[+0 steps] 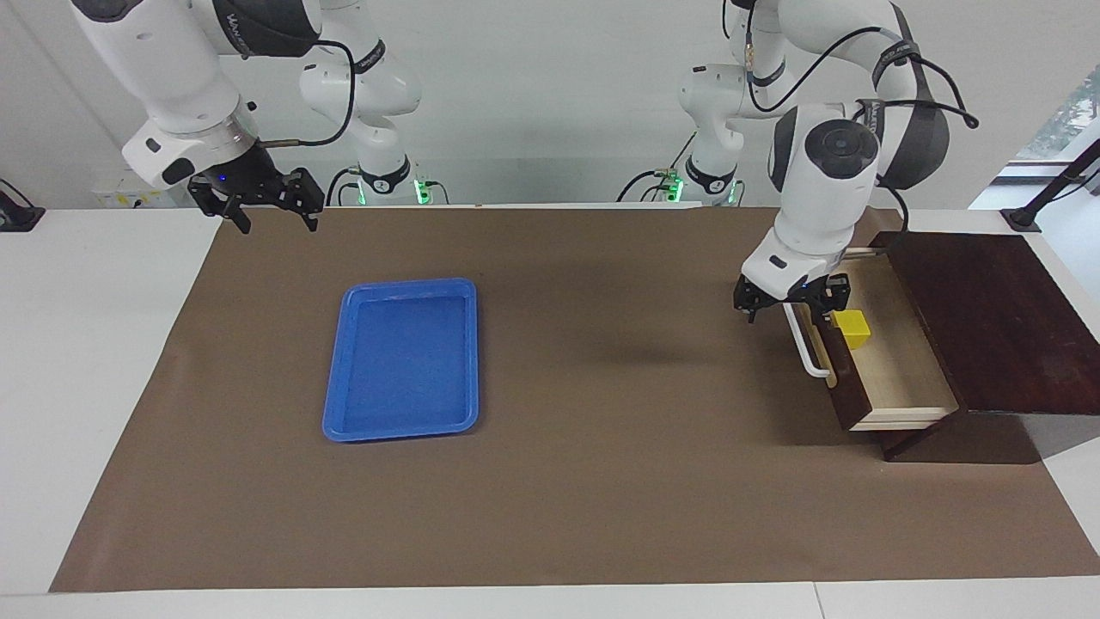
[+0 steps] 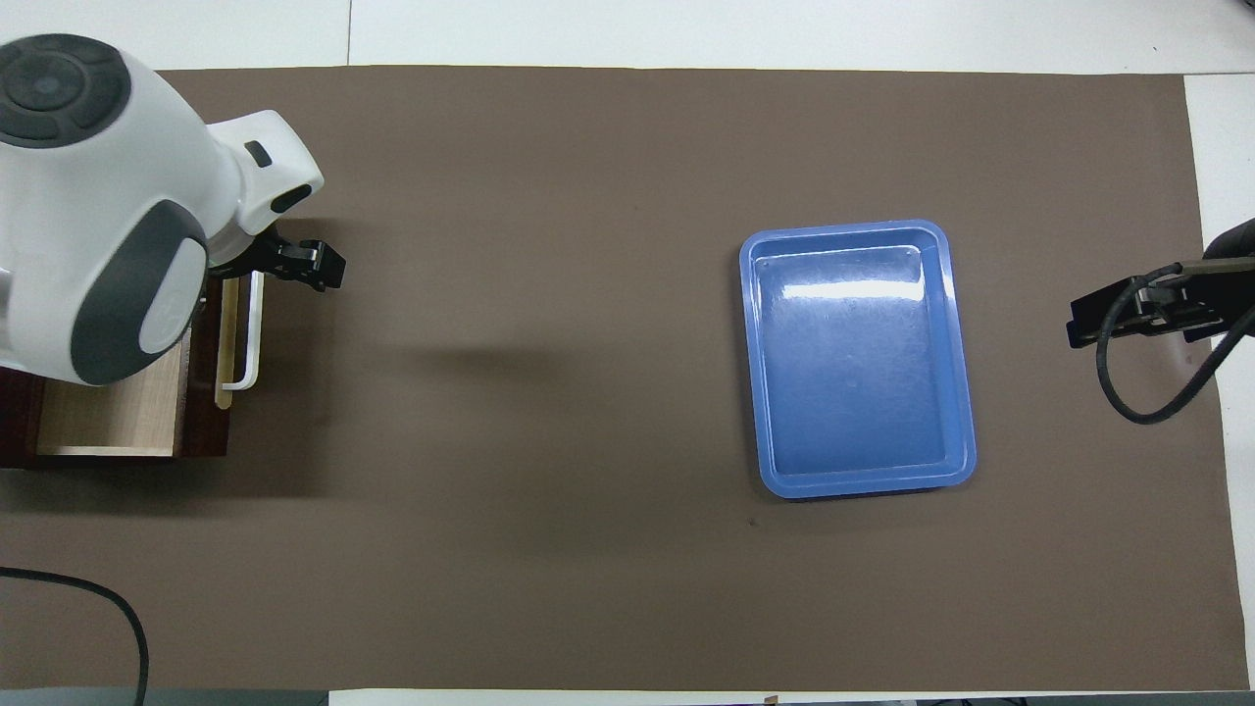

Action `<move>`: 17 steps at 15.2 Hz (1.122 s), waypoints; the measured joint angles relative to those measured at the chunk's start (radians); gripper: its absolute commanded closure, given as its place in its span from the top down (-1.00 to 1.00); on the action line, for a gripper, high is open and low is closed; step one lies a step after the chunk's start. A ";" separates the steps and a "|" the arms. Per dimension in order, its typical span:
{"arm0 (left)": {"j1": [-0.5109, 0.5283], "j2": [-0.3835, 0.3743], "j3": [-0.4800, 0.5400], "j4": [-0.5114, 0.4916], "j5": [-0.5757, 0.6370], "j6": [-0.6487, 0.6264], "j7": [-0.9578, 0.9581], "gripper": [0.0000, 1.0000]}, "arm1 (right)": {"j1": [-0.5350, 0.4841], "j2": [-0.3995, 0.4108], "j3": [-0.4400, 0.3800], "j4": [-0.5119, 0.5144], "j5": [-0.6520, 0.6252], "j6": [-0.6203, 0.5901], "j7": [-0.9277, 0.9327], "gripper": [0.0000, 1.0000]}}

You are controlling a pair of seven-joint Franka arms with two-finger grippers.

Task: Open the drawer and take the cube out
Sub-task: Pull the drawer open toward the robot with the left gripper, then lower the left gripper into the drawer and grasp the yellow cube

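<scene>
Drawer (image 1: pixel 894 370) stands pulled out at the left arm's end of the bench (image 1: pixel 601 481), and we see the yellow cube (image 1: pixel 852 328) lying inside it on the pale floor. Our left gripper (image 1: pixel 791 301) hangs with open fingers and nothing in them, over the white bar handle (image 1: pixel 808 348), the cube just beside and below it. Our right gripper (image 1: pixel 271 206) waits, open, well apart from the blue tray (image 1: pixel 401 358).

Even, bright light is falling from above; glare is streaking the blue tray (image 2: pixel 853 358), soft shadows are pooling beside the drawer (image 1: pixel 898 378).
</scene>
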 measured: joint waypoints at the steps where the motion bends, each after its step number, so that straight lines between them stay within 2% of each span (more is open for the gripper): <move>1: 0.004 -0.008 0.017 0.020 -0.019 -0.018 -0.014 1.00 | 0.000 0.000 0.000 0.000 0.000 0.000 0.000 1.00; 5: 0.086 -0.042 0.056 0.046 -0.094 -0.042 -0.069 1.00 | 0.000 0.000 0.000 0.000 0.000 0.000 0.000 1.00; 7: 0.131 -0.047 0.060 0.047 -0.101 -0.042 -0.172 1.00 | 0.000 0.000 0.000 0.000 0.000 0.000 0.000 1.00; 13: 0.197 -0.047 0.062 0.034 -0.103 -0.042 -0.688 1.00 | 0.000 0.000 0.000 0.000 0.000 0.000 0.000 1.00; 17: 0.215 -0.052 0.062 -0.026 -0.103 0.019 -1.074 1.00 | 0.000 0.000 0.000 0.000 0.000 0.000 0.000 1.00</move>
